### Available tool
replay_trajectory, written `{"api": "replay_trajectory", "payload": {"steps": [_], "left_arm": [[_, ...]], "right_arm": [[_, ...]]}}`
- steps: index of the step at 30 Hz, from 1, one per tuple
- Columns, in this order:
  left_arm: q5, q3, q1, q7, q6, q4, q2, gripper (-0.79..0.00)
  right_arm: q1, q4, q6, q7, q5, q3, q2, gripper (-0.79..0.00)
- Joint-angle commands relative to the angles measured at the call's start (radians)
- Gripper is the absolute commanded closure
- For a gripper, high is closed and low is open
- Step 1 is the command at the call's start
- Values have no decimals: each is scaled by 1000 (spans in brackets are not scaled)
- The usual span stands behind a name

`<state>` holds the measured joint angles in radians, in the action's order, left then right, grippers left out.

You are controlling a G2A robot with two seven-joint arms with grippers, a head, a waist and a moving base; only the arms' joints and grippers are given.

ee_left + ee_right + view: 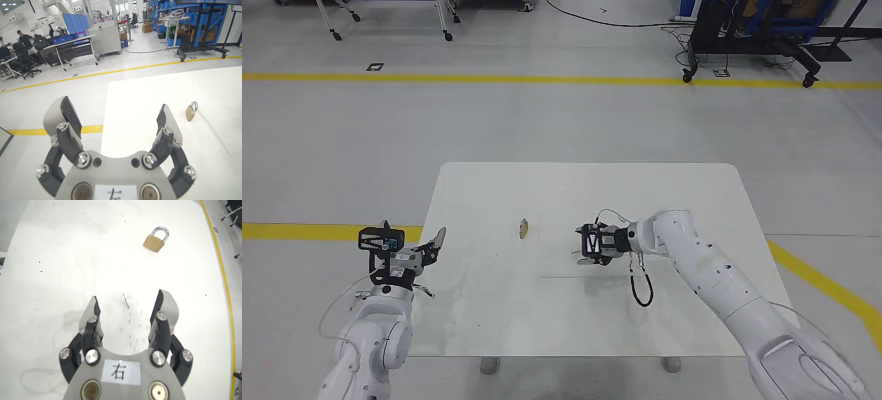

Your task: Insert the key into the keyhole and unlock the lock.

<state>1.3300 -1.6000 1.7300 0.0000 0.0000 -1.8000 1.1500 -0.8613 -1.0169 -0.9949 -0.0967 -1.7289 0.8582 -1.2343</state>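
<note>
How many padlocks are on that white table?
1. The padlock lies flat near the middle of the table. No other appears to be hidden.

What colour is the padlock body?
Brass-gold padlock, silver shackle; clearest in the right wrist view.

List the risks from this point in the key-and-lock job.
1. The thin dark metal key shows as a mere sliver within the open right end effector; a pinch may slip off or flick it away.
2. The brass padlock with a silver shackle lies loose on the white table, apart from the open left end effector; it may slide under any push.
</note>
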Motion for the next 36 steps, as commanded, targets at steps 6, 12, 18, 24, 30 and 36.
{"api": "replay_trajectory", "payload": {"steps": [6, 12, 18, 24, 30, 36], "left_arm": [[0, 0, 0, 0, 0, 0, 0, -785], [0, 0, 0, 0, 0, 0, 0, -785], [0, 0, 0, 0, 0, 0, 0, -785], [0, 0, 0, 0, 0, 0, 0, -785], [0, 0, 0, 0, 0, 0, 0, -785], [0, 0, 0, 0, 0, 0, 0, -785]], "right_arm": [[69, 102, 38, -12, -36, -99, -40, -302], [106, 162, 61, -32, -53, -155, -67, -222], [129, 203, 91, -13, -77, -194, -87, -126], [143, 220, 99, -57, -87, -208, -93, 0], [133, 215, 109, -124, -119, -206, -78, 0], [116, 196, 103, -227, -150, -191, -51, 0]]}}
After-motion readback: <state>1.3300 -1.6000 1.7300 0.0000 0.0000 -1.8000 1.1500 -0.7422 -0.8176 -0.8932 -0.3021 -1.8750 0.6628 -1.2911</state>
